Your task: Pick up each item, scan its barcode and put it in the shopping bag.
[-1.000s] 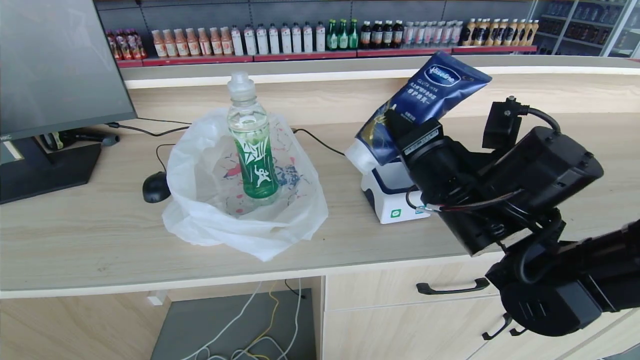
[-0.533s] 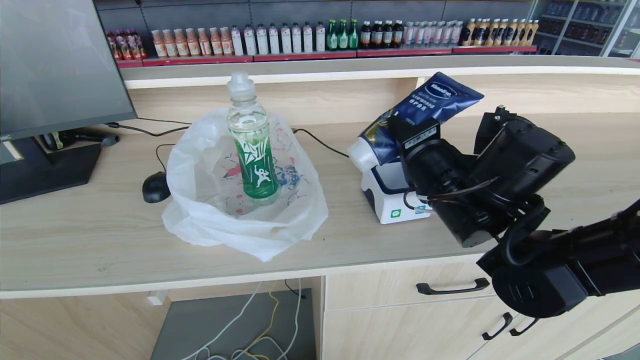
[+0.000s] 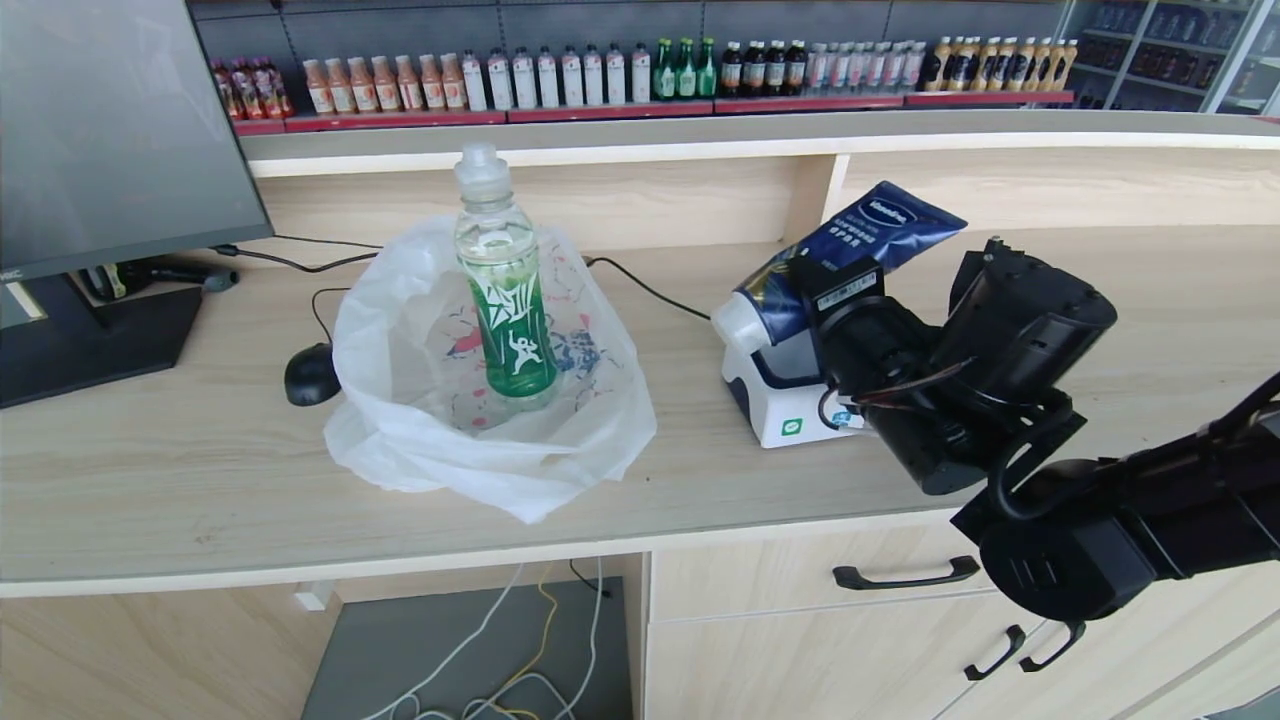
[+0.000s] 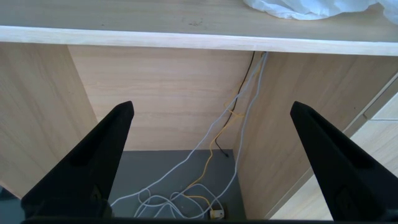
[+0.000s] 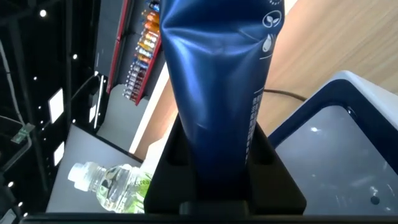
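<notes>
One tube (image 3: 870,225), clamped in my right gripper (image 3: 805,280), tilts over the scanner (image 3: 780,410), presumably for scanning; my left gripper (image 4: 211,106) gapes empty.

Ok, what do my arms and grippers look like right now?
Right arm: matte black, rounded cylindrical housings, looped black cables and a thin red wire. Right gripper: black, blocky, with a white printed label. Left gripper: two black wedge-shaped fingers.
</notes>
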Controlling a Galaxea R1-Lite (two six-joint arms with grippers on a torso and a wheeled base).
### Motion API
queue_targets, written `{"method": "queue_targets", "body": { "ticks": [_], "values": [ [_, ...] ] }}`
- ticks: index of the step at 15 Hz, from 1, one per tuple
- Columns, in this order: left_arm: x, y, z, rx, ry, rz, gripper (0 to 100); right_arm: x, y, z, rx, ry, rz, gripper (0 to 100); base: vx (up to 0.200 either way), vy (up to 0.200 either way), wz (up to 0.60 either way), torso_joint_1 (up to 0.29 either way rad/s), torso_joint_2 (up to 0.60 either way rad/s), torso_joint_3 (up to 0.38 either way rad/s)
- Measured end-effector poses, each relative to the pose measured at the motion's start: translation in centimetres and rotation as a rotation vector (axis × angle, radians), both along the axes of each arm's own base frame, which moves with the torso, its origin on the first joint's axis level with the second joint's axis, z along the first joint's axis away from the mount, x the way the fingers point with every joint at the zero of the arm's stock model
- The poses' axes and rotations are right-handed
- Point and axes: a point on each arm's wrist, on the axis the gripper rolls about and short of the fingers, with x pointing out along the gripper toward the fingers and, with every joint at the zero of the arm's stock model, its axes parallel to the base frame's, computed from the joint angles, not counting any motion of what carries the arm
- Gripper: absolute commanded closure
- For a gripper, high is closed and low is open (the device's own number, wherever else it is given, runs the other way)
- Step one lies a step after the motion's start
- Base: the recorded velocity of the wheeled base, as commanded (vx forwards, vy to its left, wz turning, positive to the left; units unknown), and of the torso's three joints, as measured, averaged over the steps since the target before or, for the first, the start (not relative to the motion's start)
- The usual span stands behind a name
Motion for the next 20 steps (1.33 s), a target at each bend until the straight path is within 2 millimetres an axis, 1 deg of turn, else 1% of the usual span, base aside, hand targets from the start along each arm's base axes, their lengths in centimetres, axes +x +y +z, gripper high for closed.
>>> {"method": "queue_targets", "body": {
  "ticks": [20],
  "values": [
    [0.00,0.00,0.00,0.000,0.000,0.000,0,0.14,-0.17,-1.07,0.009,0.040,0.001,100,0.000,0.000,0.00,0.000,0.00,0.000]
  ]
}}
